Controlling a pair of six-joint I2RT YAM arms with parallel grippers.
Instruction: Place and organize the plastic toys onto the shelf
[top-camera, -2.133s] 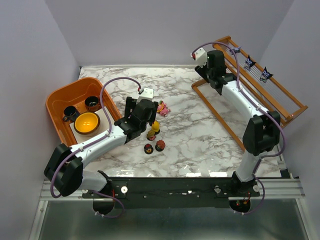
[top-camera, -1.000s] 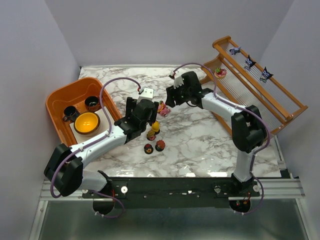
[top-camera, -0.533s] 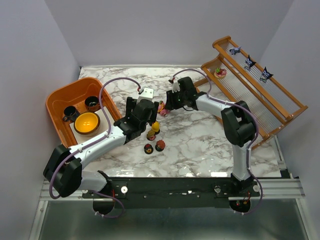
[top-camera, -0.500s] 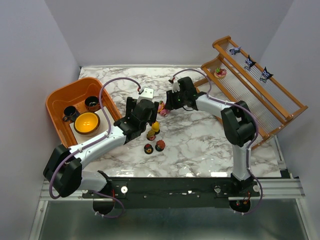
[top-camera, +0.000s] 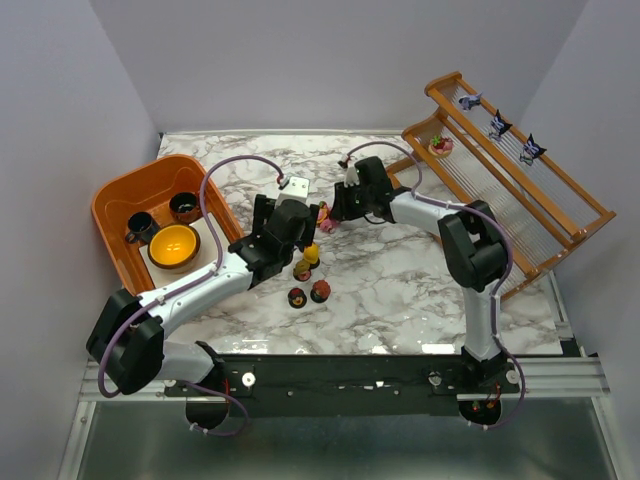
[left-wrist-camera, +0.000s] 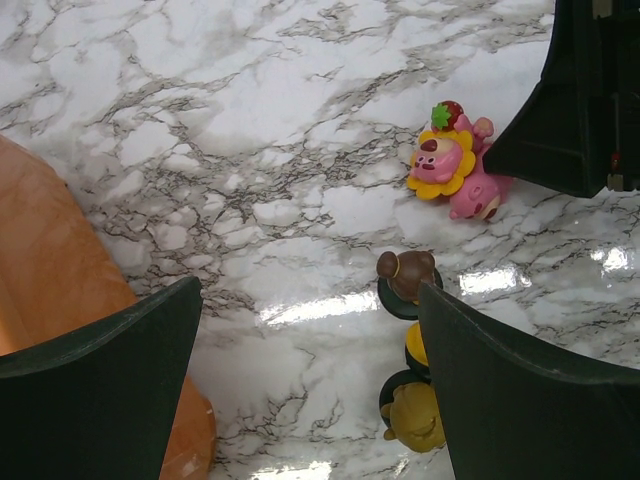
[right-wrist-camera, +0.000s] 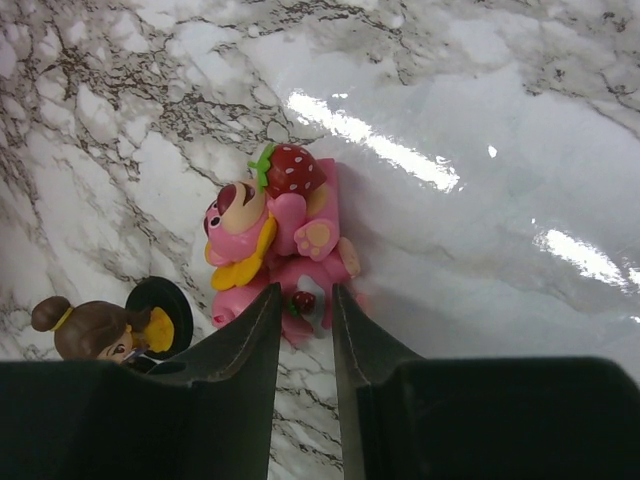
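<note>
A pink toy (right-wrist-camera: 280, 235) with a strawberry lies flat on the marble, also seen from above (top-camera: 326, 221) and from the left wrist (left-wrist-camera: 450, 170). My right gripper (right-wrist-camera: 302, 300) is down over it, its jaws closed narrowly on the toy's lower part. My left gripper (left-wrist-camera: 310, 400) hangs open above bare marble beside a brown-haired figurine (left-wrist-camera: 405, 272) and a yellow one (left-wrist-camera: 420, 415). More plastic toys (top-camera: 308, 280) stand in a cluster. The shelf (top-camera: 560, 190) at the right holds a pink-red toy (top-camera: 440, 146) low and three purple-black ones (top-camera: 498, 125) on top.
An orange tub (top-camera: 112, 195) at the left holds two dark cups (top-camera: 138, 227) and a yellow bowl (top-camera: 174, 246). The two grippers are close together near the pink toy. The shelf's lower frame (top-camera: 520, 275) reaches over the table's right side.
My right arm swung from the shelf down to the pink toy, leaving a pink-red toy on the lower tier, and its jaws narrowed around the pink toy. The left arm stayed put.
</note>
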